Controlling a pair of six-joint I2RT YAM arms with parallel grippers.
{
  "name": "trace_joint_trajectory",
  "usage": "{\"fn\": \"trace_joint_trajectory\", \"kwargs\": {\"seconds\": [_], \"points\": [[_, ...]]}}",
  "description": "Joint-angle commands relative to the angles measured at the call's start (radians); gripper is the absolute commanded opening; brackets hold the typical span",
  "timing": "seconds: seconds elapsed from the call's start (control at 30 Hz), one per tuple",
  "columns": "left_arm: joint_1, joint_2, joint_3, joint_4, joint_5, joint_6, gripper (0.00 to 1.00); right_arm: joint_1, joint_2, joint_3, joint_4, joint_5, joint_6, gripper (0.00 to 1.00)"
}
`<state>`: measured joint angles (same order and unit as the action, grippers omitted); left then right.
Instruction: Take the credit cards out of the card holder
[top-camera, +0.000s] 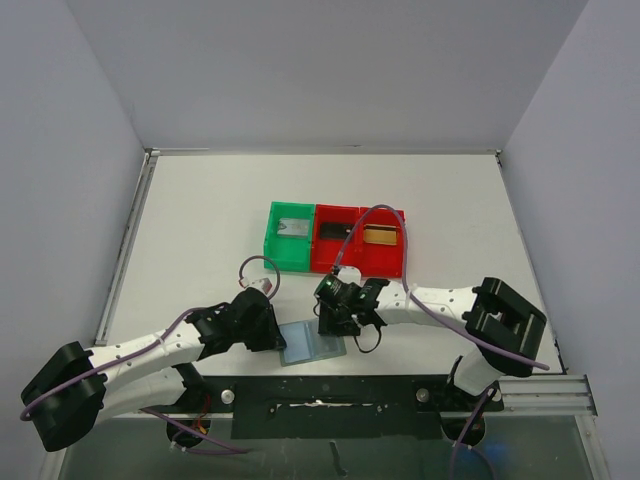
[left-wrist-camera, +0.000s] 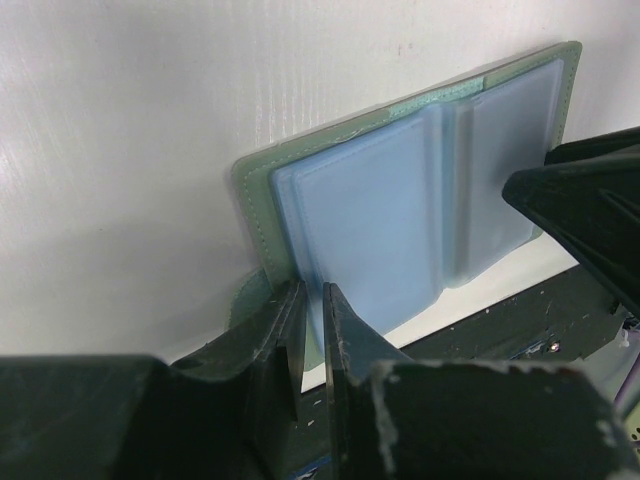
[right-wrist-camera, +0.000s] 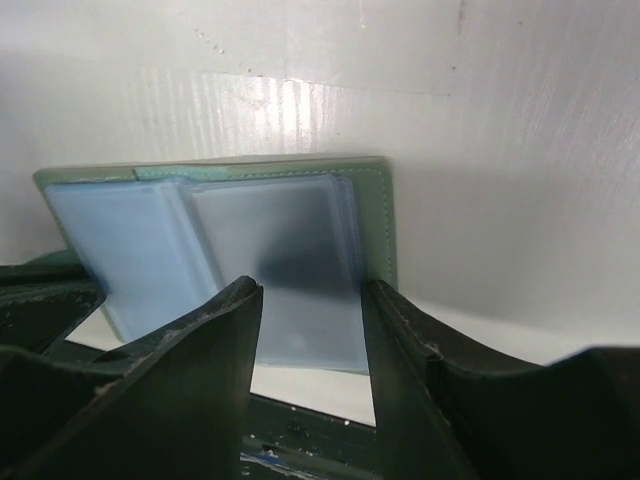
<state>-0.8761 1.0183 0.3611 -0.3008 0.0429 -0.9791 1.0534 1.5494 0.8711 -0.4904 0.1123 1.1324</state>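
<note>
Left jaws, nearly shut, pinch an edge of the open card holder (top-camera: 311, 343); right jaws gape astride its other panel; sleeves look empty, one gold credit card (top-camera: 378, 236) in the red bin (top-camera: 360, 268); looks nearly done.

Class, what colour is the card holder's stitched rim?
Pale green; card holder clearest in left wrist view.

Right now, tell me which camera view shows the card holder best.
Left wrist: the card holder lies open, both pale blue panels and green stitched rim close up. Right wrist shows it partly behind the jaws. Top external shows only a small pale patch.
</note>
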Motion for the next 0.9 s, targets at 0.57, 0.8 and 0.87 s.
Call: {"fn": "trace_joint_trajectory", "kwargs": {"seconds": [0.57, 0.8, 0.87], "points": [[-0.003, 0.008, 0.015, 0.072, 0.029, 0.018, 0.13, 0.027, 0.029, 0.072, -0.088, 0.067, 0.021, 0.08], [-0.004, 0.012, 0.017, 0.072, 0.025, 0.02, 0.12, 0.04, -0.013, 0.085, -0.059, 0.07, -0.012, 0.03], [-0.003, 0.015, 0.016, 0.073, 0.025, 0.02, 0.12, 0.04, -0.024, 0.078, -0.052, 0.072, -0.009, 0.0]]}}
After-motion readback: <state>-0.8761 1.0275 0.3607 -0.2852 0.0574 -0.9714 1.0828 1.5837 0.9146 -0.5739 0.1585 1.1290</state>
